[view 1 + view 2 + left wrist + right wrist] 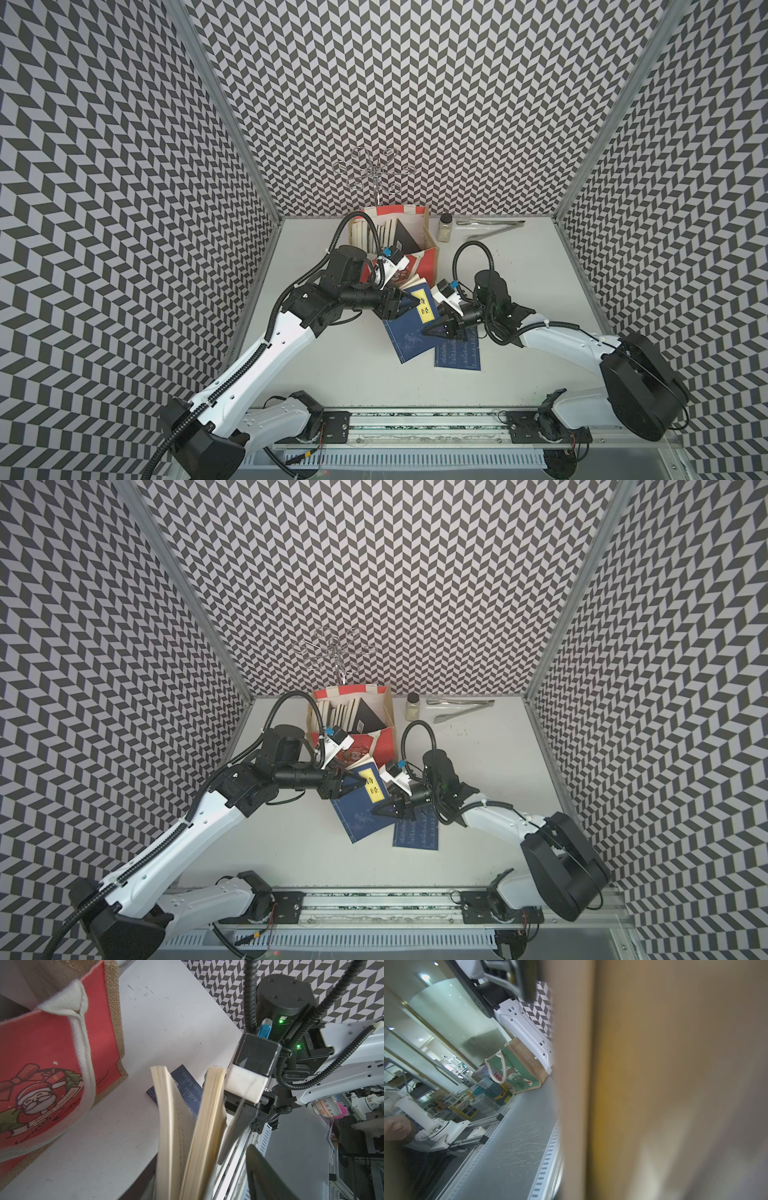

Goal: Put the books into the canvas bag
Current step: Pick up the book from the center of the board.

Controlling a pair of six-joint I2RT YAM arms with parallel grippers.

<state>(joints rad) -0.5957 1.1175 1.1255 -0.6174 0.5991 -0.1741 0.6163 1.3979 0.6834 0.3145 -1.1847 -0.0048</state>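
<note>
The canvas bag (430, 243) stands open at the back of the table, red Santa panel (52, 1043) facing me. Several books (374, 237) stand inside, a black one (405, 239) among them. My left gripper (405, 305) is shut on the upper end of a navy book (409, 340) with a yellow label, tilted up just before the bag. The book's cream pages (205, 1115) fan into two bundles between the fingers (261, 1172). My right gripper (426, 331) is closing, its tip lying on that book's cover. Another navy book (457, 355) lies flat beneath the right arm.
A small glass jar (444, 227) and a pair of metal tongs (490, 224) lie at the back right of the table. A wire rack (376, 170) stands behind the bag. Patterned walls close in three sides. A rail (415, 419) runs along the front edge.
</note>
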